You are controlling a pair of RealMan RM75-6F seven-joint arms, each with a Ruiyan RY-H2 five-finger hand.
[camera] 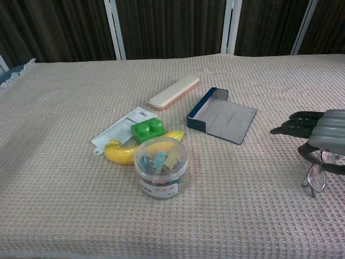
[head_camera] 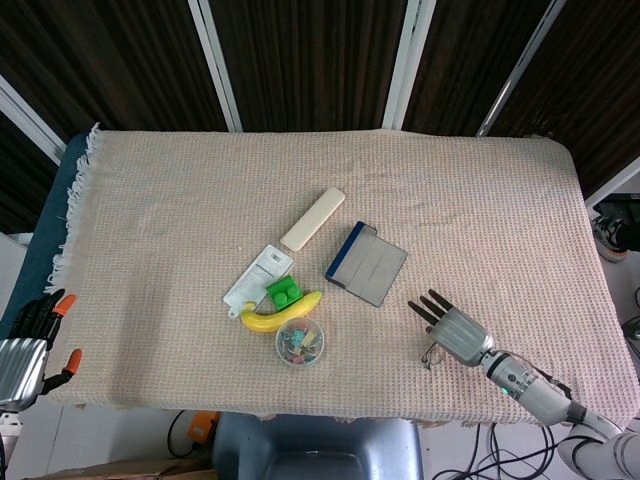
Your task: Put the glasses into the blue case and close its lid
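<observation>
Grey-shelled, my right hand (camera: 322,135) sits low over the glasses (camera: 315,176) near the table's right front, thumb curled round the frame and the other fingers stretched flat; whether it truly grips them I cannot tell. Well to its left the blue case (camera: 221,115) lies open on the beige woven cloth (head_camera: 480,200). My left hand (head_camera: 25,345) waits off the table's left edge, fingers loosely apart, holding nothing.

Beige woven tablecloth (head_camera: 180,200) over the table, cream oblong case (head_camera: 313,218), white packet (head_camera: 256,276) touching green toy brick (head_camera: 283,293), yellow banana (head_camera: 280,314), clear tub of coloured clips (head_camera: 300,342) beside the banana
</observation>
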